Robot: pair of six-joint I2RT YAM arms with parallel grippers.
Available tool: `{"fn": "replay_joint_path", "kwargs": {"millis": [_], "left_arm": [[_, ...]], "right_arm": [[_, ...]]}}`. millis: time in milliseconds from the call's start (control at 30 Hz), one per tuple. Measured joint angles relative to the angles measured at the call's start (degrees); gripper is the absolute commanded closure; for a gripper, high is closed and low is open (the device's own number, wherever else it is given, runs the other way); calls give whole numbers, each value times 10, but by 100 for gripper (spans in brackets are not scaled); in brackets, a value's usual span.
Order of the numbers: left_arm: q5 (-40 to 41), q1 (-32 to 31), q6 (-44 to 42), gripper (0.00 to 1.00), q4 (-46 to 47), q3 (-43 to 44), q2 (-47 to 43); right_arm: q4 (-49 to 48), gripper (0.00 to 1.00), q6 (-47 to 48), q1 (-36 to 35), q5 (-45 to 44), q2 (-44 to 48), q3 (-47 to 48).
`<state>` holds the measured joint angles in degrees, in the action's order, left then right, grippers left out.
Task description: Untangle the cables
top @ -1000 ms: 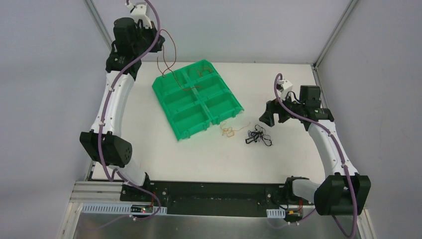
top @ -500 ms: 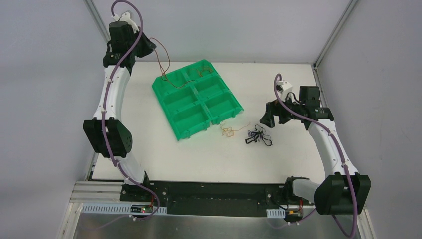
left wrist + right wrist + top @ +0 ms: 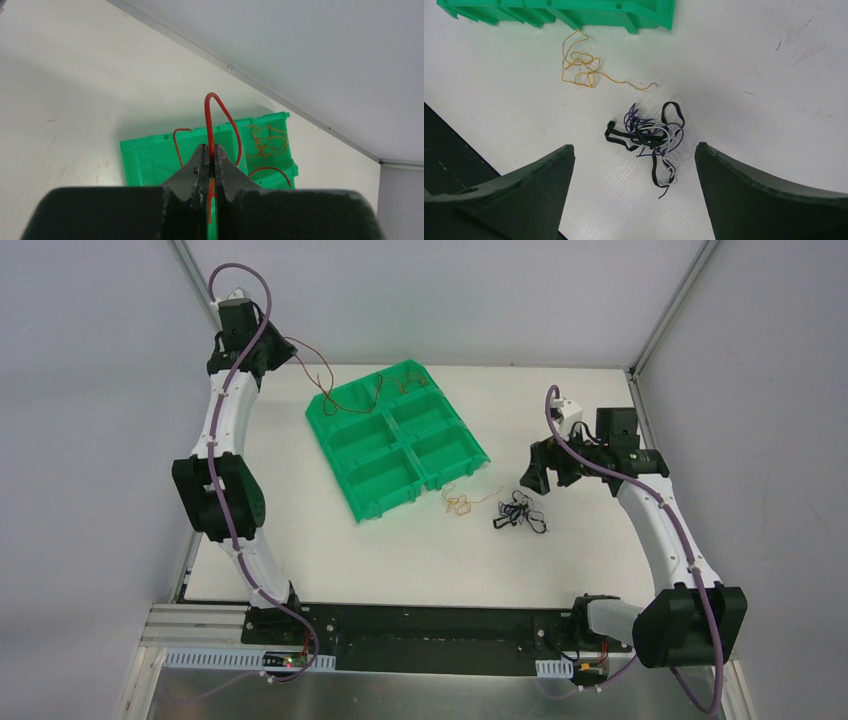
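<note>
My left gripper (image 3: 283,348) is high at the far left corner, shut on a red wire (image 3: 318,368) that trails down to the green tray (image 3: 352,492). In the left wrist view the red wire (image 3: 212,107) loops out of the closed gripper (image 3: 211,149) above the tray (image 3: 145,157). Orange wires (image 3: 268,140) lie in a far tray compartment. My right gripper (image 3: 530,478) is open and empty above a tangle of black, white and purple wires (image 3: 518,512). The right wrist view shows this tangle (image 3: 651,137) between the spread gripper (image 3: 634,146) fingers.
A loose yellow-orange wire (image 3: 458,504) lies on the table between the tray's near right corner and the tangle; it also shows in the right wrist view (image 3: 581,67). The tray's edge (image 3: 574,11) is at the top there. Walls bound the table on three sides.
My left gripper has come down and to the left with the red wire, lowering it toward the tray. The right arm has barely moved.
</note>
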<state>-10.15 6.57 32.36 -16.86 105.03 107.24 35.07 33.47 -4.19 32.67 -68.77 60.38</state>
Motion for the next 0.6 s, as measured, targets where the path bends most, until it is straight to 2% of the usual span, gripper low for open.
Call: {"fn": "replay_joint_path", "kwargs": {"millis": [400,500,600], "left_arm": [[108,-2,-73,100,11,-47,-1],[104,-2,-93,100,13,-64,-1],[43,-1,-109,100,17,-76,2]], "right_arm": [[2,6,-5,-9,-8,-11,1],[3,6,-5,-9,-9,-17,4],[4,6,-4,-9,-10,-19,9]]}}
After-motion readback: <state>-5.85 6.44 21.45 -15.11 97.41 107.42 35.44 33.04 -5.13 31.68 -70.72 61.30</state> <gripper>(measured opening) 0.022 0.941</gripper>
